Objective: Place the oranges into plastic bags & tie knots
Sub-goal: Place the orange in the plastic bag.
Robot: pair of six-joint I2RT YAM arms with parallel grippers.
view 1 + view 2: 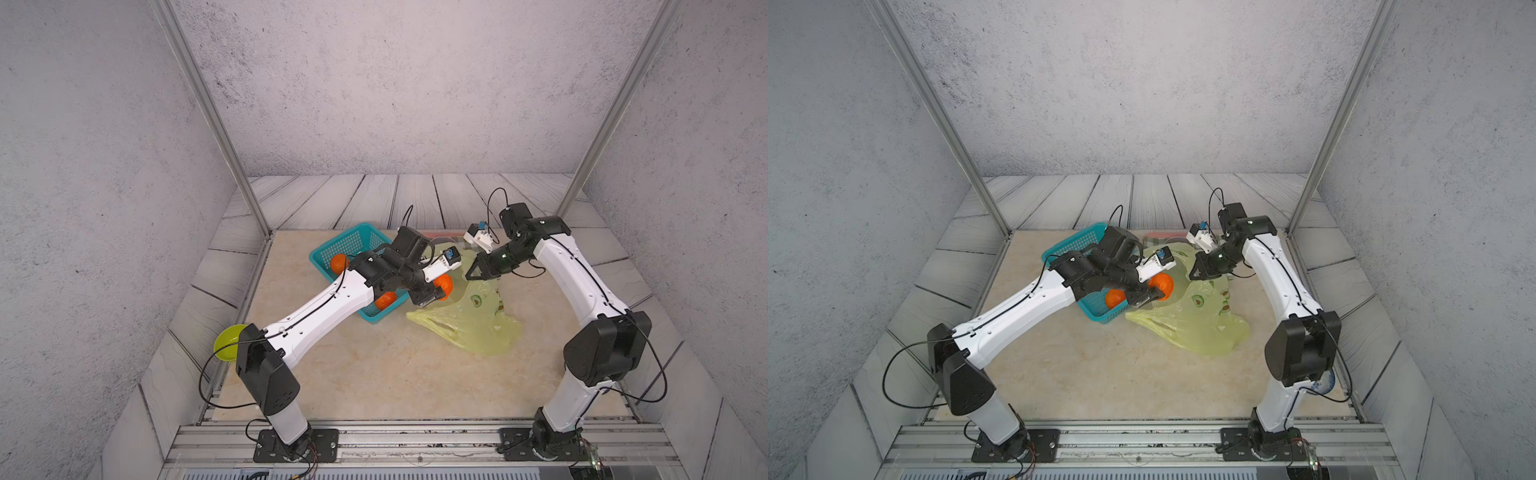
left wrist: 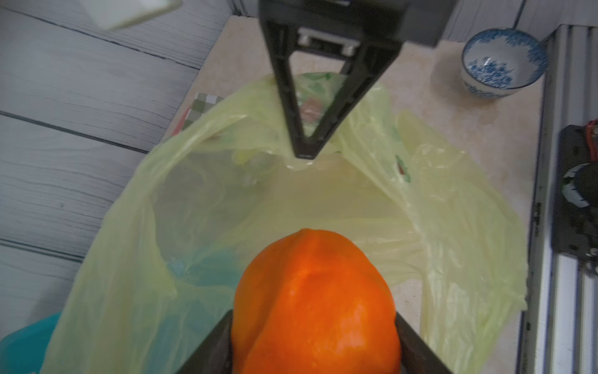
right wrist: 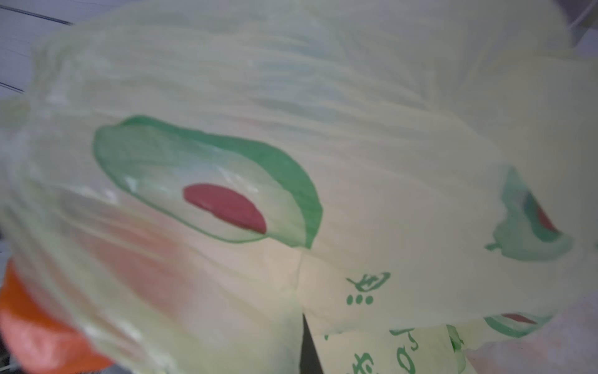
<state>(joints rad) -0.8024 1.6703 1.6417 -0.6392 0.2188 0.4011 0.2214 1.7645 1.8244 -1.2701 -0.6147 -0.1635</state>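
I see L gripper (image 1: pixel 1153 293) grasping orange (image 2: pixel 314 301) at bag (image 1: pixel 469 328) mouth; R gripper (image 2: pixel 304 152) clenched on bag rim.

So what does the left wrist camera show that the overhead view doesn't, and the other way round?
Only the left wrist view looks straight into the open mouth of the bag and shows, close up, the right gripper shut on its rim. Only a top view shows the teal basket with two oranges in it, and a lime bowl beside the left arm. Both show the left gripper holding an orange in front of the bag.
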